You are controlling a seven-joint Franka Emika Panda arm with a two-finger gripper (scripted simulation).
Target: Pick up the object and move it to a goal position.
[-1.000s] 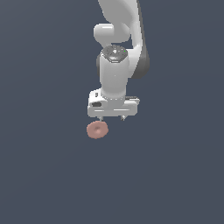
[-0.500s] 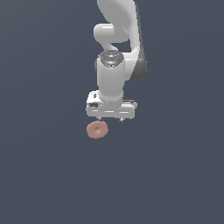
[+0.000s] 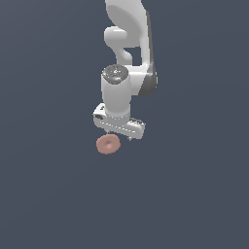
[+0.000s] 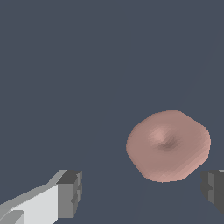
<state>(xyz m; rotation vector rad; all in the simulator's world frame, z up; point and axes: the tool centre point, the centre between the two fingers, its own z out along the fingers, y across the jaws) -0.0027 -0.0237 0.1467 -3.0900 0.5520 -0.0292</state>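
The object (image 3: pixel 108 144) is a small pinkish-brown ring lying flat on the dark grey floor. My gripper (image 3: pixel 119 134) hangs just above and slightly behind it, toward the exterior view's right. In the wrist view the object (image 4: pixel 168 145) fills the space ahead of the fingers, nearer to one dark fingertip (image 4: pixel 213 189) than to the other (image 4: pixel 70 192). The jaws stand wide apart with nothing between them. My gripper (image 4: pixel 141 191) is open and apart from the ring.
The white arm (image 3: pixel 127 58) rises from the gripper toward the top of the exterior view. A plain dark grey floor (image 3: pixel 48 194) surrounds the ring on all sides.
The arm has tilted and the gripper has sunk closer to the floor, nearer to the ring. The ring has not moved.
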